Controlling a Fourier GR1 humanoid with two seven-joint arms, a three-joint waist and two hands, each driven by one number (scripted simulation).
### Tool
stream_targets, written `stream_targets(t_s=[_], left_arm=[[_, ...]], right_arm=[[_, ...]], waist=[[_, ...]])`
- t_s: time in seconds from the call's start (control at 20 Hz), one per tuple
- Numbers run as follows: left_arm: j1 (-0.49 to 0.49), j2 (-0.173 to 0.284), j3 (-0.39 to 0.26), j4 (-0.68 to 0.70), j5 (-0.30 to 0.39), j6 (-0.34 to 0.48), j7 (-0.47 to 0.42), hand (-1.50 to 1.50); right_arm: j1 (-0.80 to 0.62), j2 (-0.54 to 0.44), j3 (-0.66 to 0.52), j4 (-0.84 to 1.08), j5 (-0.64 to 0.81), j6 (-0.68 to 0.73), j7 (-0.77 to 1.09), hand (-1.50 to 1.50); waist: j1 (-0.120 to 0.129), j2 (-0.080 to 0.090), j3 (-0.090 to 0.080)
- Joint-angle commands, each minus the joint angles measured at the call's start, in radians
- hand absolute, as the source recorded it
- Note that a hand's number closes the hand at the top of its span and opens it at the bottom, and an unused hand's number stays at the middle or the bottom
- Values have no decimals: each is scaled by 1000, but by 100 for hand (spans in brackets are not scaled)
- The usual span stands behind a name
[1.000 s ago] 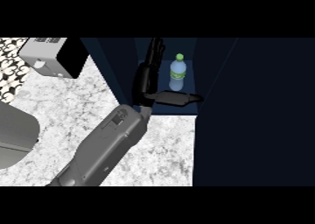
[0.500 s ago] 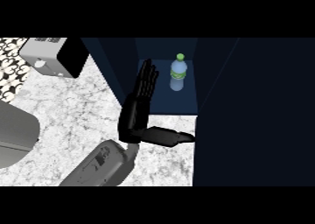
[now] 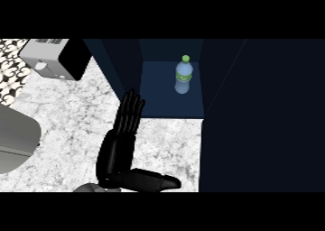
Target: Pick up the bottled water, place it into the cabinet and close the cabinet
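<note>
The bottled water (image 3: 183, 76), clear with a green cap and label, stands upright on the dark blue cabinet floor (image 3: 165, 101), toward the back. My left hand (image 3: 121, 137) is outside the cabinet, over the marble counter just left of the opening. Its fingers are straight and point toward the cabinet's left wall, and the thumb (image 3: 153, 181) sticks out to the right near the lower edge. It holds nothing and is well apart from the bottle. The right hand does not show.
A large dark cabinet panel (image 3: 271, 117) fills the right side. A white and black box-shaped appliance (image 3: 53, 58) stands at the upper left. A grey rounded object (image 3: 11, 140) lies at the left edge, on the marble counter (image 3: 65, 113).
The left hand has drawn back out of the cabinet and down toward the lower edge, so the forearm is almost out of view. The bottle stays standing inside.
</note>
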Motion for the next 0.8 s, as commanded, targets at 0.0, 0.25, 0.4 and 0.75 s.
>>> stream_targets(t_s=[0.0,0.25,0.4,0.75], left_arm=[[100,51,16,-73,-4,-21,-53,-150],[243,141,27,-187,21,-64,-77,-150],[241,159,44,-184,31,-77,-58,-150],[325,201,102,-226,59,-115,-115,-150]], right_arm=[[35,-33,71,-216,79,4,102,150],[18,-20,192,-239,139,-33,160,150],[-20,-7,292,-258,190,-46,196,150],[-85,35,481,-245,305,-100,270,150]], waist=[[-3,3,-1],[12,0,-3],[3,1,-4],[-12,-4,-6]])
